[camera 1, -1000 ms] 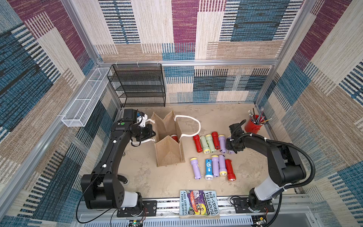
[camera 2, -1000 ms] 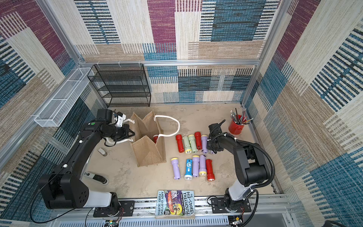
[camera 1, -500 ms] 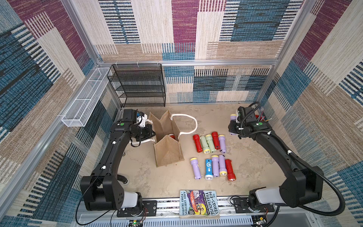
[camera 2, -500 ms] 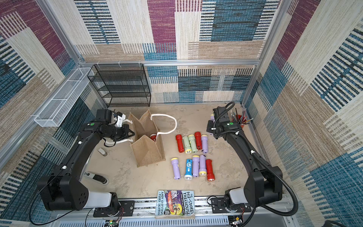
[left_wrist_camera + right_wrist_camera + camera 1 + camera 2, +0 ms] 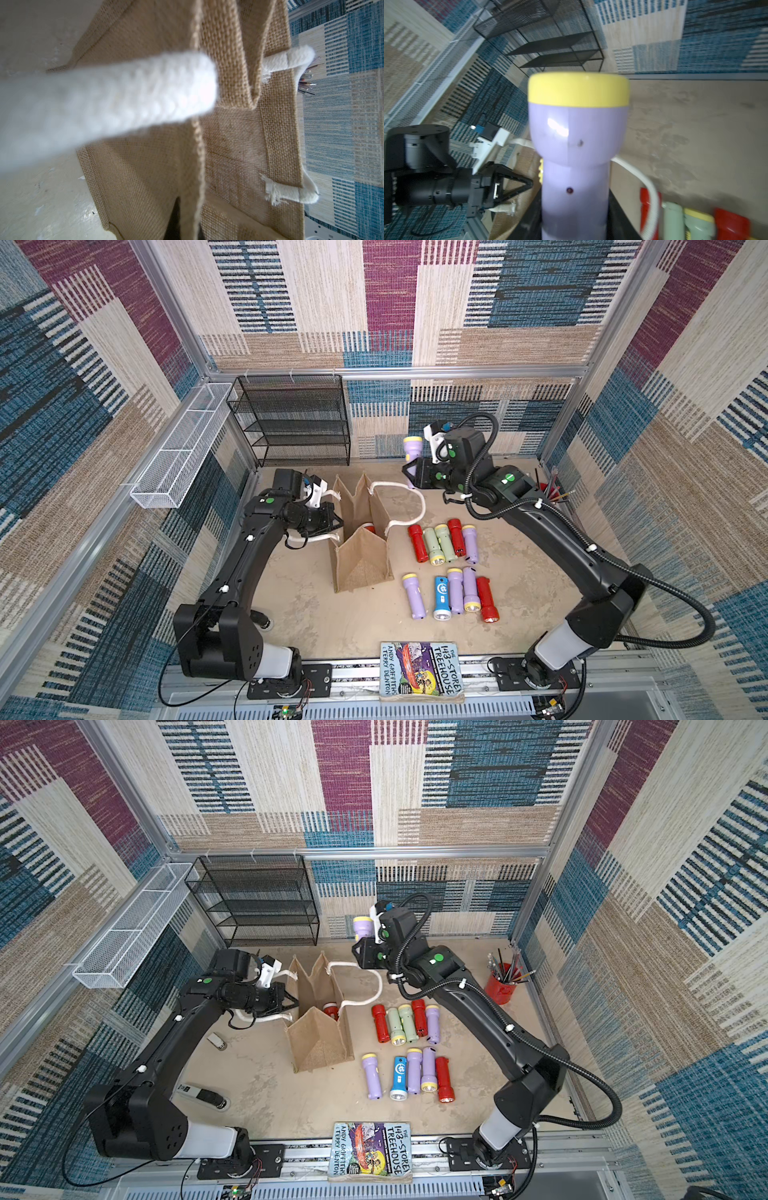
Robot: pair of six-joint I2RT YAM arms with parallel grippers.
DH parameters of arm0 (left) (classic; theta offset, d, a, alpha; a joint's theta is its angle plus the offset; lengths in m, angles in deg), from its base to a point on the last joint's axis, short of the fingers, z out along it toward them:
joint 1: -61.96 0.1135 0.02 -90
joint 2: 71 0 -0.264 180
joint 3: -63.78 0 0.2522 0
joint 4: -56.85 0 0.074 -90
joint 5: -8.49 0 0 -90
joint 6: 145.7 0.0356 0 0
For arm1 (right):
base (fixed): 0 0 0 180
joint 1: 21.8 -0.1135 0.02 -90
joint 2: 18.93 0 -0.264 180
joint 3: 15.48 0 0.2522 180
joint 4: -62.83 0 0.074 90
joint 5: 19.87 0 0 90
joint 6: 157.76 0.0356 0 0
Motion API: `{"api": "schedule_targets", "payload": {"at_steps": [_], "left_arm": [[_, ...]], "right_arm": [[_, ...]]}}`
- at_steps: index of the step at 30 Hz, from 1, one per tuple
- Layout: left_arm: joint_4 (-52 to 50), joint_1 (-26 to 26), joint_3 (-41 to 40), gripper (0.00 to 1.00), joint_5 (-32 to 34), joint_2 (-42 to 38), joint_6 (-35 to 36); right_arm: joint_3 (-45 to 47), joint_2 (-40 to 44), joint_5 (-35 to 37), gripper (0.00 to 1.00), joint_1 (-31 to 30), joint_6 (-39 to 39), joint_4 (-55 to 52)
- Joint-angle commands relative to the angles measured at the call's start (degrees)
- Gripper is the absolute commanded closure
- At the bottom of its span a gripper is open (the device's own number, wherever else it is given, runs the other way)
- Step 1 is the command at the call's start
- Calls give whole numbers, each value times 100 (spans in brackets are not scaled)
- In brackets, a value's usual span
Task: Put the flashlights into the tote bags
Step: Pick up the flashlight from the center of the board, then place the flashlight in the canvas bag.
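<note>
Beige tabletop, burlap tote bag, twelve flashlights, red pencil cup

both top views are looking down from high above 6 o'clock, sharing the whole table. the left wrist view is facing 3 o'clock, close to the tote bag. the right wrist view is facing 10 o'clock, behind a lilac flashlight.

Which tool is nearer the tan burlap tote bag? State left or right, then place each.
Left. The left tool grips the rim of the tan burlap tote bag. The right tool, holding a lilac plastic flashlight, hangs beyond the bag's far end.
</note>
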Motion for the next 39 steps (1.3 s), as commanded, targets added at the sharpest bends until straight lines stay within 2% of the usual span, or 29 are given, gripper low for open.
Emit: {"api": "schedule_targets", "payload": {"at_steps": [1,6,10,14,18,22,31,39], "left_arm": [[274,-71,17,99,-309,-48,-62],[378,-81,-95,99,-410,-68,-123],[383,-82,-236,99,-355,-99,-86],[452,-72,-354,99,-288,-126,-184],[714,48,-427,100,-909,-35,-463],[784,114,-454,100,-1010,3,-535],[831,294,-567,99,-1045,-145,-547],[856,393,-593,99,-1098,-77,-550]], "right_arm": [[-627,-468,-417,77,-371,74,366],[-1636,-1397,-592,77,-823,-35,15],[-1810,-1835,-646,77,-920,-32,-162],[-1449,-1895,-672,78,-930,81,-1],[-981,-1905,-871,78,-929,110,299],[-631,-1983,-1030,78,-933,-119,416],[-305,-2078,-910,78,-934,-736,137],[551,-1722,-516,78,-935,-1224,-254]]}}
